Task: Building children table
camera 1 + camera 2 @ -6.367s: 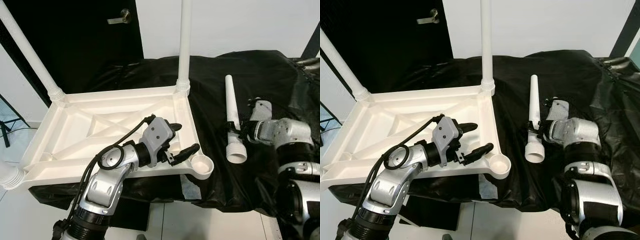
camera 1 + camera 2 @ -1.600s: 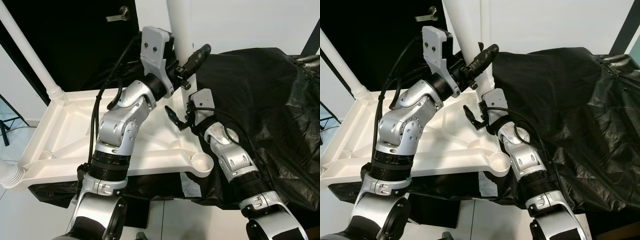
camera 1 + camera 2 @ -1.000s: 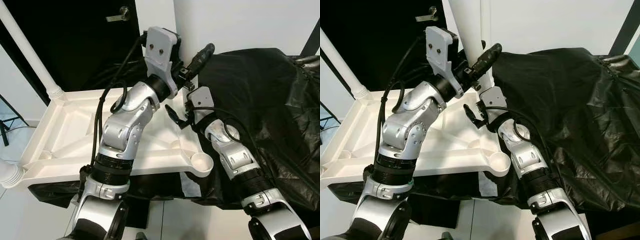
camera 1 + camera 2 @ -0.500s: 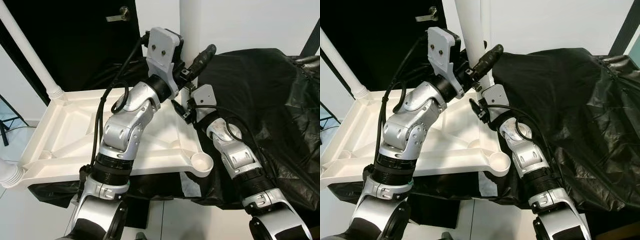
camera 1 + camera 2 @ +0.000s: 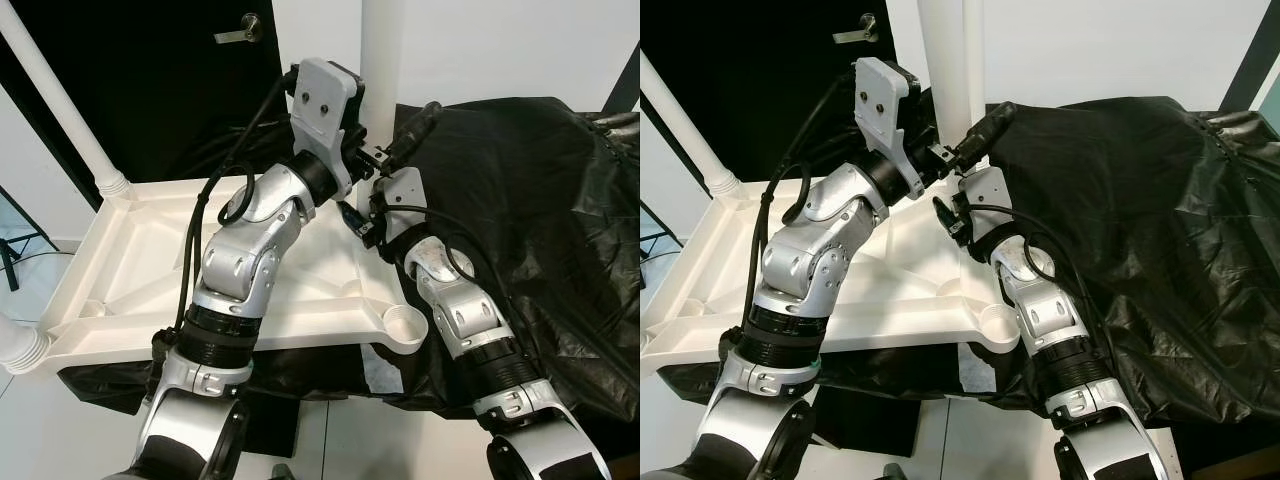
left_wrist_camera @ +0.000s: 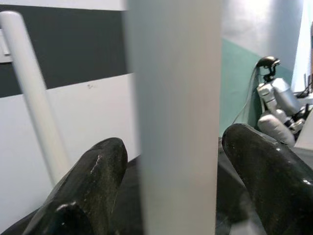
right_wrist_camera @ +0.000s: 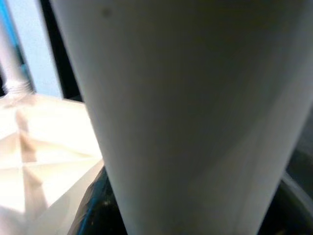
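The loose white leg (image 5: 945,70) stands near-upright above the upturned tabletop (image 5: 130,270), far from its empty corner socket (image 5: 405,327). The left end effector (image 5: 385,150) straddles it, fingers (image 6: 93,181) parted (not pinching). The right end effector (image 5: 358,222) is lower down; its clench I cannot tell. Risk: the loosely held leg could tip or slide, missing that socket.
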